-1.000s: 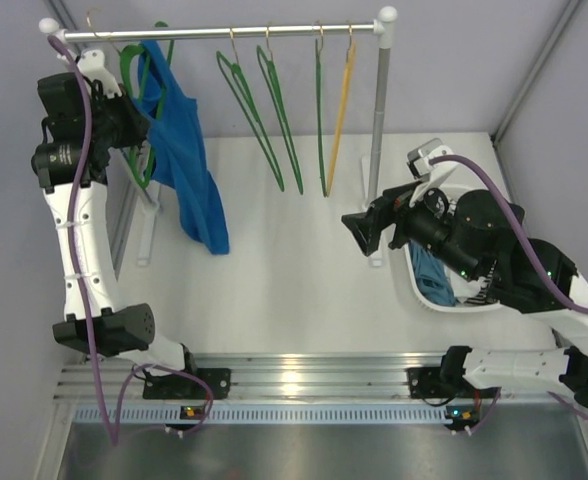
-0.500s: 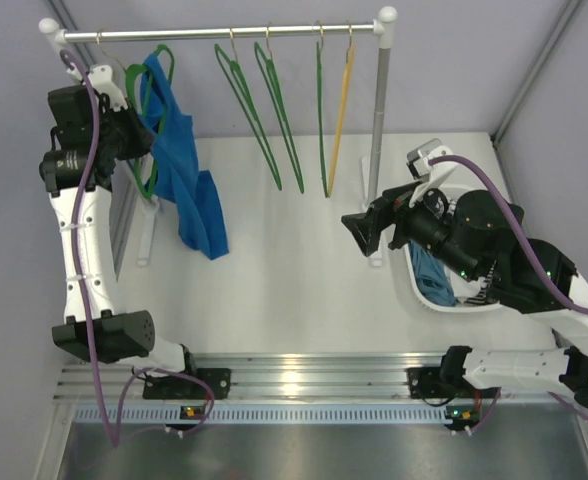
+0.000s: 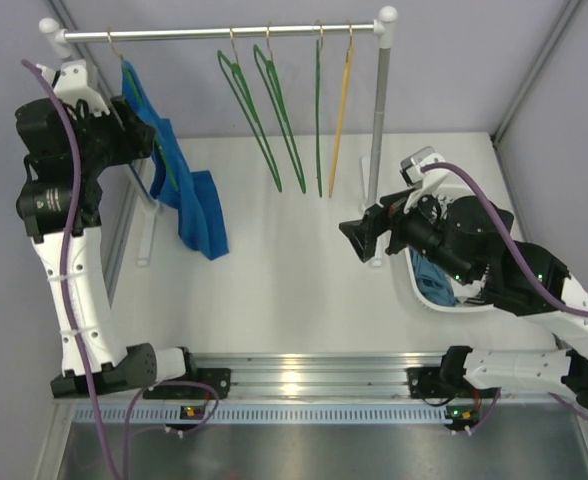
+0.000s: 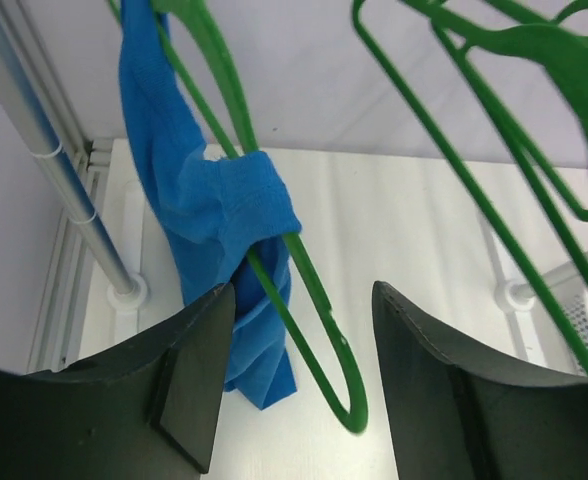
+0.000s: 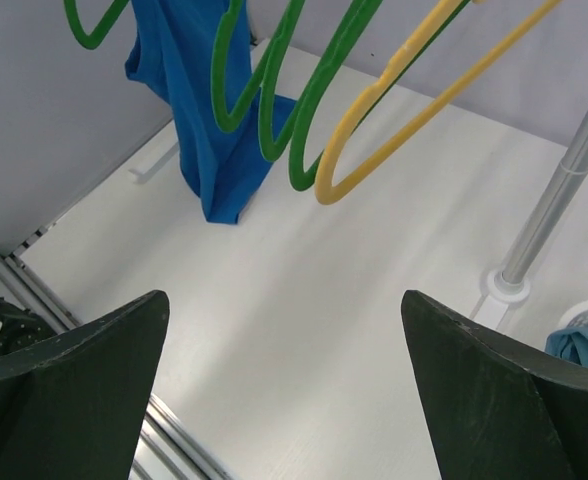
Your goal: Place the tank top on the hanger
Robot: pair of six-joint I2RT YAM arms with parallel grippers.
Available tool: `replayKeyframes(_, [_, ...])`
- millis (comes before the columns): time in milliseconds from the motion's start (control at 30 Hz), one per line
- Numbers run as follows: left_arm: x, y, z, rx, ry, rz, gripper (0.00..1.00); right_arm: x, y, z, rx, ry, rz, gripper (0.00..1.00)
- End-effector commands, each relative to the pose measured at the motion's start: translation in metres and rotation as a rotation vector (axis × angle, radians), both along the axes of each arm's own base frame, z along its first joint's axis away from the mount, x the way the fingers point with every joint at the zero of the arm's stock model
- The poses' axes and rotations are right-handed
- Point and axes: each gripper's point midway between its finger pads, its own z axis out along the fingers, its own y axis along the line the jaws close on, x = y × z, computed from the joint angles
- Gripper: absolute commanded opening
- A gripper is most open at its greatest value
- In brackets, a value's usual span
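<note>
The bright blue tank top (image 3: pixel 186 185) hangs limp from a green hanger (image 3: pixel 166 160) whose hook is on the left end of the rail (image 3: pixel 224 32). In the left wrist view the fabric (image 4: pixel 199 200) is bunched round one arm of that hanger (image 4: pixel 299 275). My left gripper (image 3: pixel 142 140) is open just left of it. The hanger's lower bend lies between the spread fingers (image 4: pixel 189 380), touching neither. My right gripper (image 3: pixel 354 238) hovers open and empty over the table's middle right, and the tank top (image 5: pixel 199 130) shows far ahead of it.
More green hangers (image 3: pixel 274 120) and a yellow-orange hanger (image 3: pixel 342 100) hang further right on the rail. The rack's right post (image 3: pixel 377 140) stands near my right gripper. A white basket (image 3: pixel 414 285) holding a grey-blue garment (image 3: pixel 432 275) sits under the right arm.
My left gripper has opened and let go of the hanger, and the arm has drawn back to the left. The hanger with the tank top now hangs on the rail. The right arm barely moved.
</note>
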Motion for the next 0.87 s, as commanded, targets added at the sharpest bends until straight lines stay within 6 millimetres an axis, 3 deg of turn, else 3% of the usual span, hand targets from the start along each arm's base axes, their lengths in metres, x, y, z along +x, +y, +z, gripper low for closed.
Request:
replayKeyframes(0, [-0.022,-0.023,0.036,-0.036,-0.13,-0.098,0.62,-0.002,-0.003,0.007,0.05,-0.008,-0.004,1.0])
replayKeyframes(100, [-0.042,-0.045,0.045,-0.098,-0.162,-0.187,0.6,-0.002,-0.002,0.002,0.058,0.002,-0.004,1.0])
replayKeyframes(133, [-0.044,-0.055,0.04,-0.121,-0.159,-0.239,0.59,-0.003,-0.004,-0.002,0.054,0.007,-0.008,1.0])
replayKeyframes(167, [-0.06,-0.066,0.045,-0.148,-0.182,-0.27,0.58,-0.003,-0.004,-0.004,0.061,0.013,-0.009,1.0])
replayKeyframes(233, [-0.062,-0.078,0.027,-0.19,-0.148,-0.296,0.58,-0.004,-0.007,-0.013,0.059,0.024,-0.014,1.0])
replayKeyframes(367, [-0.087,-0.128,-0.006,-0.219,-0.082,-0.401,0.55,-0.005,-0.013,-0.033,0.052,0.05,-0.038,1.0])
replayKeyframes(467, [-0.106,-0.152,-0.039,-0.226,-0.025,-0.432,0.54,-0.005,-0.02,-0.047,0.042,0.073,-0.065,1.0])
replayKeyframes(500, [-0.108,-0.158,-0.06,-0.23,0.019,-0.437,0.53,-0.005,-0.023,-0.054,0.038,0.08,-0.077,1.0])
replayKeyframes(567, [-0.123,-0.162,-0.074,-0.252,0.038,-0.453,0.53,-0.007,-0.025,-0.061,0.039,0.094,-0.083,1.0])
replayKeyframes(600, [-0.123,-0.164,-0.096,-0.25,0.082,-0.449,0.53,-0.007,-0.028,-0.067,0.038,0.1,-0.091,1.0])
replayKeyframes(667, [-0.133,-0.167,-0.108,-0.274,0.101,-0.466,0.53,-0.008,-0.029,-0.075,0.038,0.118,-0.095,1.0])
replayKeyframes(700, [-0.133,-0.169,-0.126,-0.278,0.137,-0.467,0.53,-0.008,-0.029,-0.082,0.032,0.126,-0.1,1.0])
replayKeyframes(833, [-0.139,-0.172,-0.139,-0.297,0.145,-0.482,0.52,-0.007,-0.03,-0.096,0.036,0.15,-0.122,1.0])
